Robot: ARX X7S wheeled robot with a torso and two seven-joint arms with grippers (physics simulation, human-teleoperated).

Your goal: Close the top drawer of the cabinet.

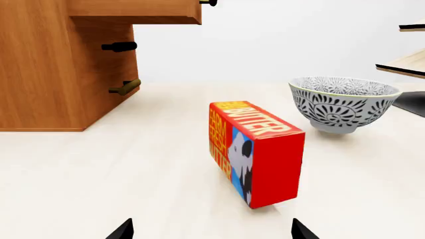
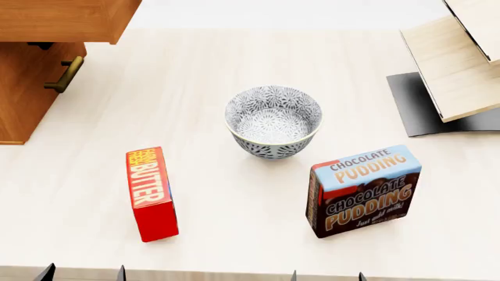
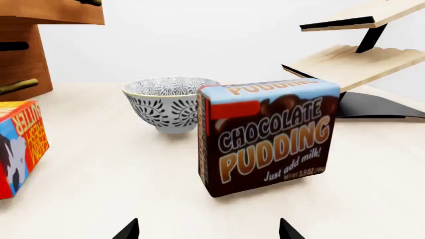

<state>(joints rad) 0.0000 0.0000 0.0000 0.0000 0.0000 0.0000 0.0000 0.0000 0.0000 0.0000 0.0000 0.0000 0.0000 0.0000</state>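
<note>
The orange-brown cabinet (image 2: 23, 88) stands at the table's far left. Its top drawer (image 2: 67, 20) is pulled out and overhangs the lower front with its brass handle (image 2: 65, 75). In the left wrist view the cabinet (image 1: 47, 74) and the drawer's underside (image 1: 136, 12) show far ahead. In the right wrist view only the drawer's corner (image 3: 53, 12) and a strip of the cabinet show. My left gripper (image 2: 83, 274) and right gripper (image 2: 328, 276) sit at the table's front edge, both open and empty, far from the drawer. Their black fingertips (image 1: 123, 230) (image 3: 129, 230) stand wide apart.
A red butter box (image 2: 151, 193) stands ahead of my left gripper. A patterned bowl (image 2: 273, 122) sits mid-table. A chocolate pudding box (image 2: 363, 190) stands ahead of my right gripper. A pale wood rack (image 2: 457, 64) on a black base is at the far right.
</note>
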